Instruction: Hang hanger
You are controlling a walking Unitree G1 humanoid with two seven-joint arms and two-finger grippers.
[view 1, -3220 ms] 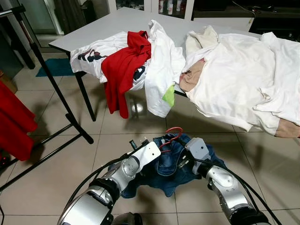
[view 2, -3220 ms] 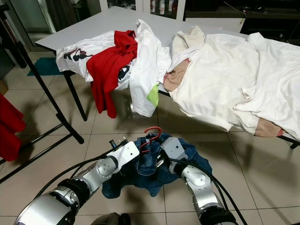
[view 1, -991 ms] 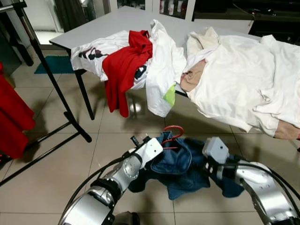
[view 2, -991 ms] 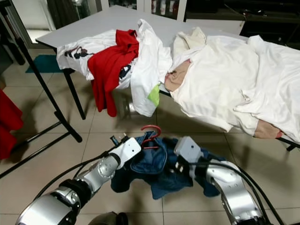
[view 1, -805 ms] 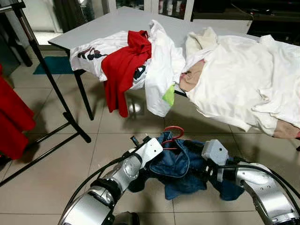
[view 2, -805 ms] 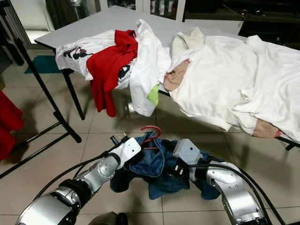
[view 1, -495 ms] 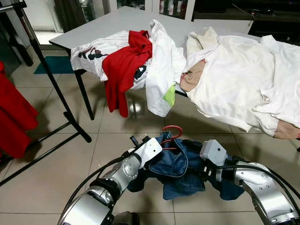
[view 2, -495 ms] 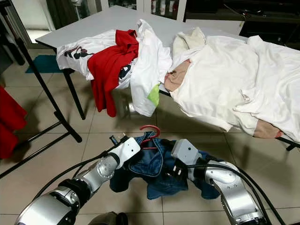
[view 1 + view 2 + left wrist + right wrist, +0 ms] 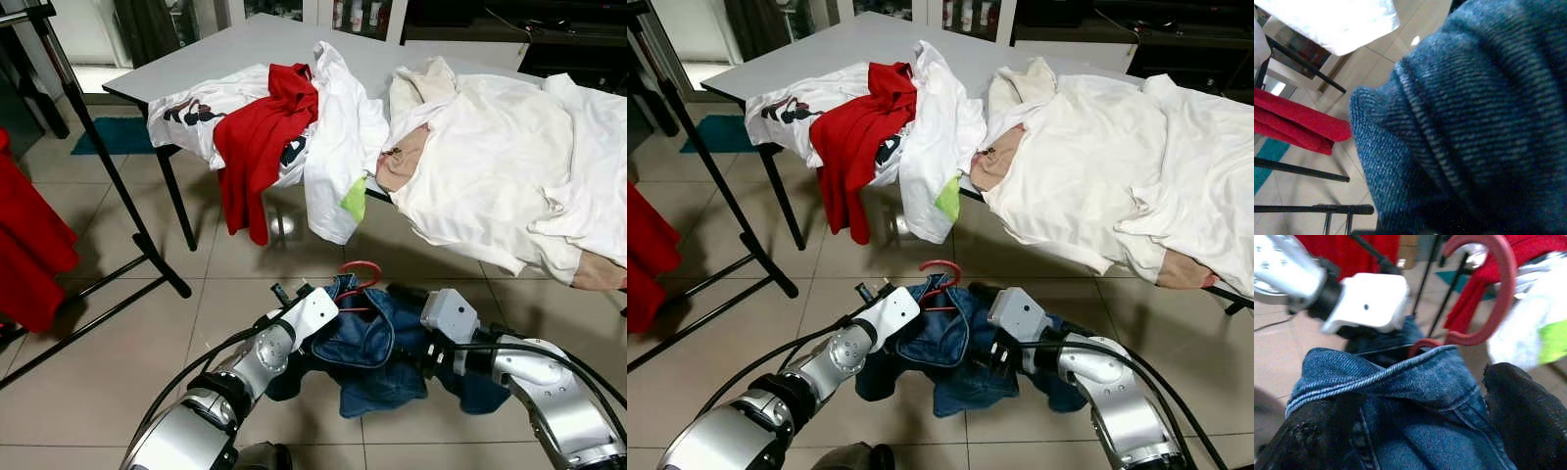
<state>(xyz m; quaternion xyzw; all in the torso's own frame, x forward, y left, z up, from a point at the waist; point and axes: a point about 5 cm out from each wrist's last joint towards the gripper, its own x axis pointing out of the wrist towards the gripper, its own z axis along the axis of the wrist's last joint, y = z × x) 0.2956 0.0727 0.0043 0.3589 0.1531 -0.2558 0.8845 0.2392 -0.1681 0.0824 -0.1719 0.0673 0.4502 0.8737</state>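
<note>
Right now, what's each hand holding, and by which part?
Both hold the denim jacket on the red hanger. Left hand grips near the collar; right hand grips its right side. The exact finger hold is hidden by denim.

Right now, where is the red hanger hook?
The red hanger hook pokes up from the denim jacket, held low between both grippers, before the table.
</note>
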